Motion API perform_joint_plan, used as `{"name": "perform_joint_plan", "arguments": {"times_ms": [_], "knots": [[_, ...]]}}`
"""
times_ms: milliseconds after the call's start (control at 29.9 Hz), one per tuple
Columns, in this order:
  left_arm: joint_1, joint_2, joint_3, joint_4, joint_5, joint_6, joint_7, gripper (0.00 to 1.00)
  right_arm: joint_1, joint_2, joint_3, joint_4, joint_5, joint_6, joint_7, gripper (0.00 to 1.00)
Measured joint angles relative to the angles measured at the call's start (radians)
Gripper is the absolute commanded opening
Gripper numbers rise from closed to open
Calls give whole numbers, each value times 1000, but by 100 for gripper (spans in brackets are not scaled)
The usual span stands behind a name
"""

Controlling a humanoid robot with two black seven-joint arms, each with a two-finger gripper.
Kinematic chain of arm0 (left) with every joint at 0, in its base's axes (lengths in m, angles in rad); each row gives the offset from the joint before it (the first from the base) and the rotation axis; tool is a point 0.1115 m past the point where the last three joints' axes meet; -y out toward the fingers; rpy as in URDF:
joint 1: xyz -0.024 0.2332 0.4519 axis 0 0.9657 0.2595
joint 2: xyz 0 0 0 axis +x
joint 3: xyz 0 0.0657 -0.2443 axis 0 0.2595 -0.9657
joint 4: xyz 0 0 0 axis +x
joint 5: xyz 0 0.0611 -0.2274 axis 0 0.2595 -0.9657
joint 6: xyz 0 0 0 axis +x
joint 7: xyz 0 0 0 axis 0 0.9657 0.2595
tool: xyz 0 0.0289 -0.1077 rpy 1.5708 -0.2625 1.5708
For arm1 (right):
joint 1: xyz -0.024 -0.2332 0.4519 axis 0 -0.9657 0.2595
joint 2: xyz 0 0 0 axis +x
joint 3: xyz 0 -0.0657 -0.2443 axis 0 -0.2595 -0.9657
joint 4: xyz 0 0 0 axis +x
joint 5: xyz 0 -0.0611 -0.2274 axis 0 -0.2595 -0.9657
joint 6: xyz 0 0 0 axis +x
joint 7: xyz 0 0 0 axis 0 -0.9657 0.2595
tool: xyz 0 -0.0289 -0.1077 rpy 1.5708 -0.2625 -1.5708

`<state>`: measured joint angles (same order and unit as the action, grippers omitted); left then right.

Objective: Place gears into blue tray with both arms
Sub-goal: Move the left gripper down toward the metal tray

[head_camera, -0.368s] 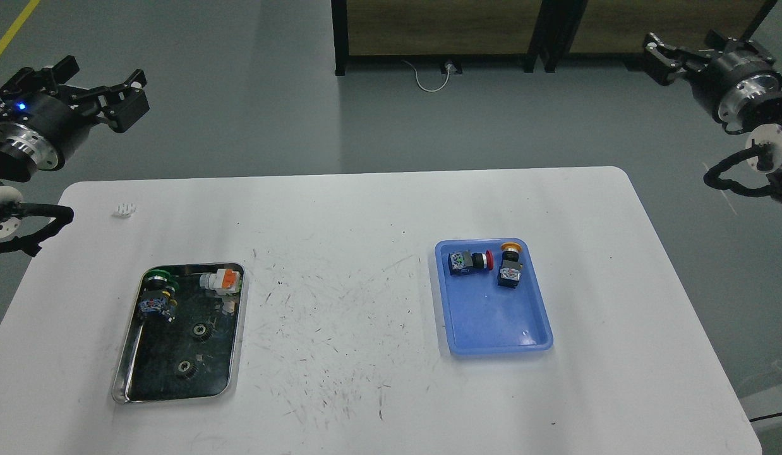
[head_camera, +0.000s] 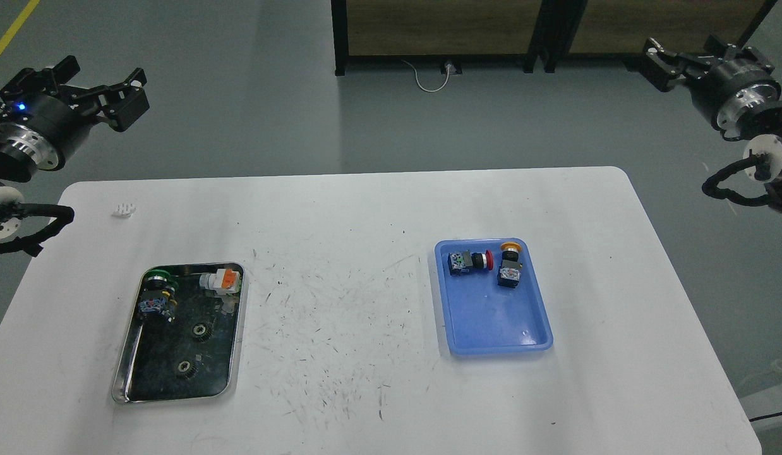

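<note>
Two small black gears lie in the steel tray [head_camera: 176, 398] at the left of the table, one gear [head_camera: 202, 330] near its middle and the other gear [head_camera: 187, 368] closer to me. The blue tray [head_camera: 492, 322] sits right of centre, and no gear is in it. My left gripper [head_camera: 103, 82] hangs open off the table's far left corner, high above the floor, with a blue light on its wrist. Far off the right corner, my right gripper [head_camera: 685, 54] is also open. Neither holds anything.
The blue tray's far end holds a red-capped switch [head_camera: 470, 261] and a yellow-capped switch [head_camera: 510, 265]. The steel tray's far end holds a green-capped switch [head_camera: 157, 294] and an orange-and-white part [head_camera: 219, 281]. A small white piece [head_camera: 124, 209] lies near the table's far left corner.
</note>
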<state>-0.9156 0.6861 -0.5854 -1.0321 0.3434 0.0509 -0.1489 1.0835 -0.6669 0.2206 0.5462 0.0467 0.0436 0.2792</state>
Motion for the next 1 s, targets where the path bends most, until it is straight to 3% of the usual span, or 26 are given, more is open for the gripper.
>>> {"name": "perform_joint_plan", "arguments": {"times_ms": [267, 434, 735, 1002], "knots": [[6, 16, -31, 10, 0, -63, -32, 99, 18, 4, 46, -9, -31, -62, 25, 100], [8, 16, -31, 12, 0, -70, -108, 99, 16, 3, 52, -9, -31, -63, 25, 100], [55, 14, -17, 16, 2, -82, -173, 99, 11, 14, 53, -7, -31, -74, 28, 100], [88, 37, 13, -6, 16, -109, -195, 99, 24, 5, 78, -5, -32, -73, 24, 100]]}}
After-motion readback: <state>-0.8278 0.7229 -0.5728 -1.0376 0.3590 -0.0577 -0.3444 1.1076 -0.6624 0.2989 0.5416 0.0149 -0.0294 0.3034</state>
